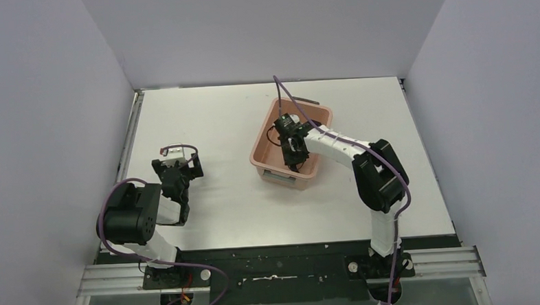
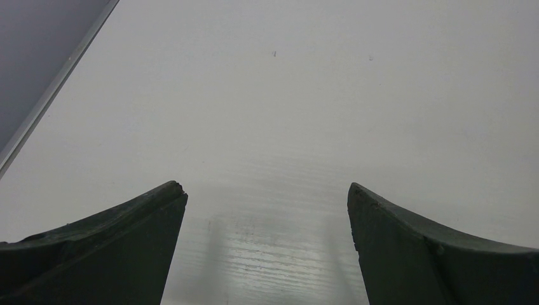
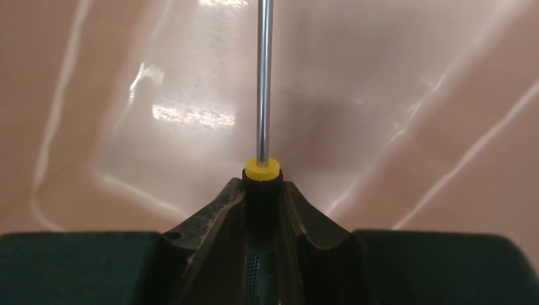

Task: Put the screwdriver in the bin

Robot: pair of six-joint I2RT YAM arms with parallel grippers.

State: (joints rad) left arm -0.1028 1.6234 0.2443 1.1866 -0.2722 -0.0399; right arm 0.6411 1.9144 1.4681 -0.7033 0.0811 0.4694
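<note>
Between the fingers of the right tool (image 3: 262, 190), clenched on its black handle, the screwdriver (image 3: 262, 89) points its shaft ahead inside the bin (image 3: 438, 89); the left tool (image 2: 266, 194) hangs released over the desk (image 2: 286, 82), well apart

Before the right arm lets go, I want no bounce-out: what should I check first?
1. Right tool shut on the screwdriver handle: ok.
2. Right tool inside the bin walls: ok.
3. Shaft lies over the bin's pink interior: ok.
4. Shaft tip touching the bin floor: cannot tell.
5. Left tool open over bare table, away from the bin: ok.
</note>
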